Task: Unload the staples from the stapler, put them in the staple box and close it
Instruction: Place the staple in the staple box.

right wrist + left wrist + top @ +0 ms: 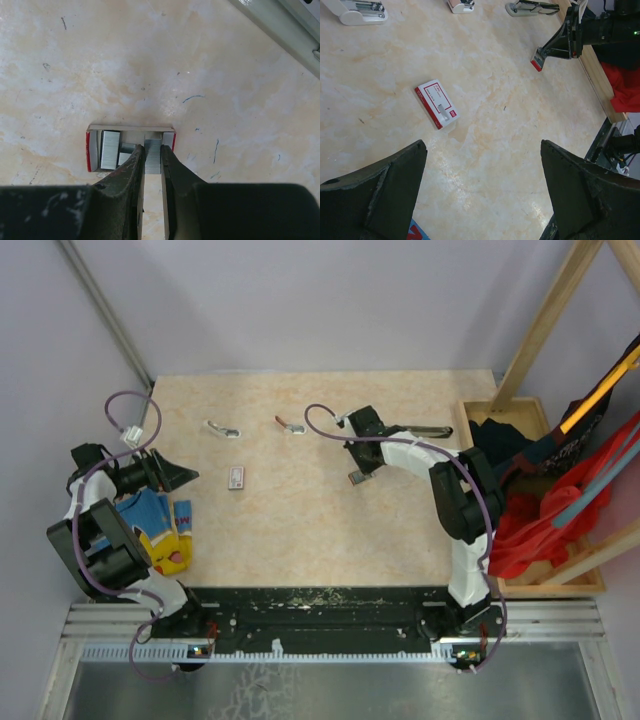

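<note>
Right wrist: staples [153, 161] in right claw [152, 151]

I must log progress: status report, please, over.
Left gripper open. Right gripper shut on staples, at small open box. Stapler lies apart, untouched. Nothing in the way.

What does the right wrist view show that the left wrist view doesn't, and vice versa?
Right wrist only: grey metal staple strips inside the small red-sided tray, one gripped between the fingers. Left wrist only: a flat white-and-red rectangular box and the open left gripper. Both: the right gripper, that tray at its tip, the beige marbled tabletop.
</note>
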`<state>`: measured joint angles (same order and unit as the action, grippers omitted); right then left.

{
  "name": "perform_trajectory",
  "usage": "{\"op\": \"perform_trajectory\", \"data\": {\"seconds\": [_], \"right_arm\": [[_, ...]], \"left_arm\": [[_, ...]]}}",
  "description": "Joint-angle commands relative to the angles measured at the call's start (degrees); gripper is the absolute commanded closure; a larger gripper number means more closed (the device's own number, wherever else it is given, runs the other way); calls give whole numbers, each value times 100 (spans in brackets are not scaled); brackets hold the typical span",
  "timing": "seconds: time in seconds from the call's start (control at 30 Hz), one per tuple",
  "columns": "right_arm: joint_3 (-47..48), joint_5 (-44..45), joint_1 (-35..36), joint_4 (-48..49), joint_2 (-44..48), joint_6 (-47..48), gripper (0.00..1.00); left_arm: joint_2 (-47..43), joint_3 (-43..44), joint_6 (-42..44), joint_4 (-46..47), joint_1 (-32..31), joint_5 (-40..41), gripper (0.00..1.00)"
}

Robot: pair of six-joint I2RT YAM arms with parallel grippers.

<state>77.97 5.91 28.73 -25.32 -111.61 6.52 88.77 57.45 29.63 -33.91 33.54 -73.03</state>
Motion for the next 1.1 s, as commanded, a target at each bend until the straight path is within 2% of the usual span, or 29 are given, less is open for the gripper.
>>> {"op": "perform_trajectory", "data": {"seconds": [0.0,1.07], "right_arm": [[30,-81,-34,62,326,-150,87],[-18,-93,-34,-60,247,-212,87]], "left_arm": [[61,108,91,-60,52,-130,0],[69,109,95,-58,56,-131,0]]}}
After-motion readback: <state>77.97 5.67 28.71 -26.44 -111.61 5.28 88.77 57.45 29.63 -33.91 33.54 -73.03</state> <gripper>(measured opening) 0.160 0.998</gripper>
